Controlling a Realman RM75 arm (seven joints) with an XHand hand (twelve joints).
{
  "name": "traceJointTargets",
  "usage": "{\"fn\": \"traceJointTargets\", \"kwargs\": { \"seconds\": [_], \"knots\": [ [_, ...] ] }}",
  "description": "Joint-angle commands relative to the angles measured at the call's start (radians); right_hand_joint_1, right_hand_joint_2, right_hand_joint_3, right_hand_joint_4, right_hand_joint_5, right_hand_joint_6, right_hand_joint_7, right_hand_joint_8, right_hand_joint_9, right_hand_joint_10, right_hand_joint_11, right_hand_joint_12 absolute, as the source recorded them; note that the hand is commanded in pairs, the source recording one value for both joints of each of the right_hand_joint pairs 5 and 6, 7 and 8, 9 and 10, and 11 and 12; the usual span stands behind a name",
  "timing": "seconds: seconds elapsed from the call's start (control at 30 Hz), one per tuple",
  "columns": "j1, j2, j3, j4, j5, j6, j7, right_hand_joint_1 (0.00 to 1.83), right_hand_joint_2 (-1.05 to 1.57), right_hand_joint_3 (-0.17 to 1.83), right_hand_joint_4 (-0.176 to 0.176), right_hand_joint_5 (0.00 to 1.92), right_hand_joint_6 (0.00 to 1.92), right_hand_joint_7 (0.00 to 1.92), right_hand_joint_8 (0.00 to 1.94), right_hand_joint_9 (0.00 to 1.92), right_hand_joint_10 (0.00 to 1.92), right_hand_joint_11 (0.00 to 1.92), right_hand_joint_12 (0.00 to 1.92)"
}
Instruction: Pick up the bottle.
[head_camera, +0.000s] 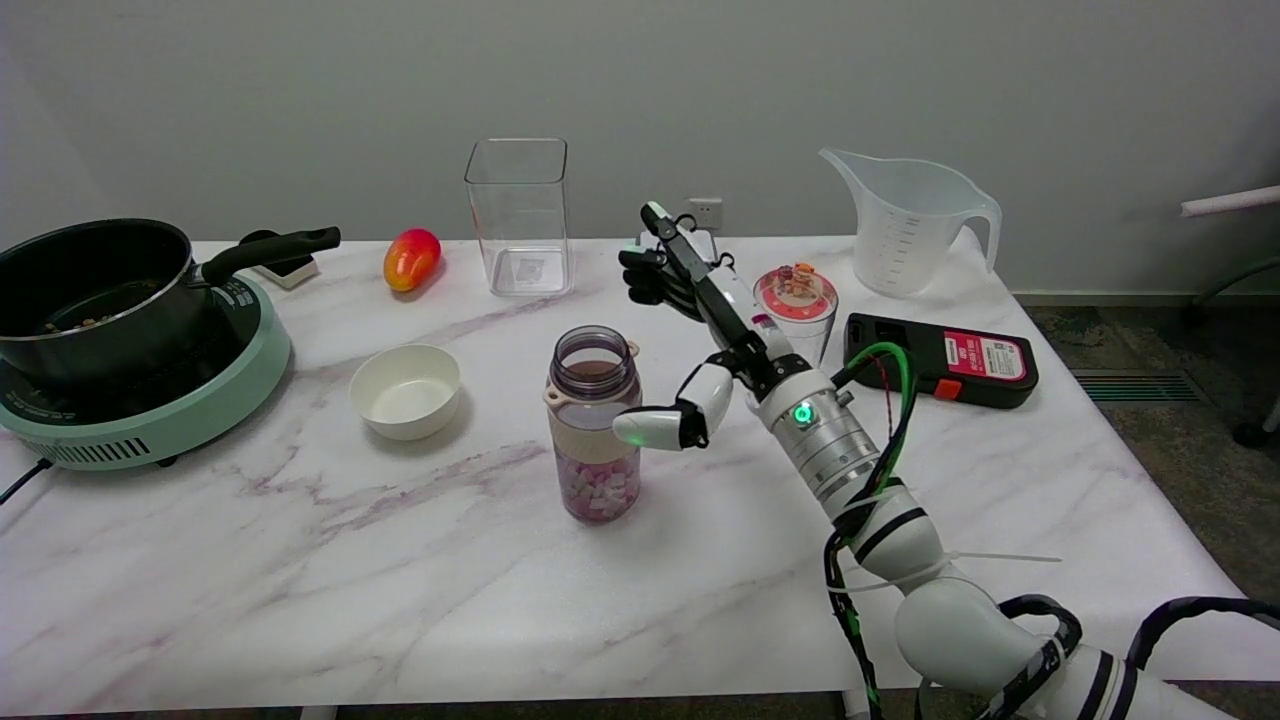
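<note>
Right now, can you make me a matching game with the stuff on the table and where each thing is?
Things:
1. bottle
2. mango
3. pot
4. measuring jug

Places:
A. on the green cooker
B. far right, by the wall
C. beside the open right hand
D. left of the clear square container

Pairs: 1-C, 2-D, 3-A, 4-B

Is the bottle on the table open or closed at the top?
Open. The bottle stands upright with no cap; its dark rim shows an open mouth, and pink and white pieces fill its bottom.
</note>
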Motion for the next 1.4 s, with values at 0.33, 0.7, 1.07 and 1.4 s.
{"fn": "traceJointTargets", "kwargs": {
  "seconds": [0.33,0.7,1.07,1.4],
  "knots": [
    [0.009,-0.078,-0.053,-0.140,-0.157,0.024,0.115,1.23,-0.52,1.21,0.000,0.03,0.03,0.38,0.38,0.39,0.39,0.44,0.44],
    [0.012,-0.115,-0.059,-0.177,-0.226,0.018,0.180,1.24,-0.49,1.21,0.000,0.03,0.03,0.39,0.39,0.39,0.39,0.45,0.45],
    [0.013,-0.146,-0.077,-0.221,-0.304,0.029,0.319,1.25,-0.43,1.26,0.000,0.04,0.04,0.39,0.39,0.40,0.40,0.45,0.45],
    [0.029,-0.167,-0.077,-0.268,-0.373,0.039,0.405,1.25,-0.41,1.31,0.000,0.04,0.04,0.40,0.40,0.40,0.40,0.44,0.44]
  ]
}}
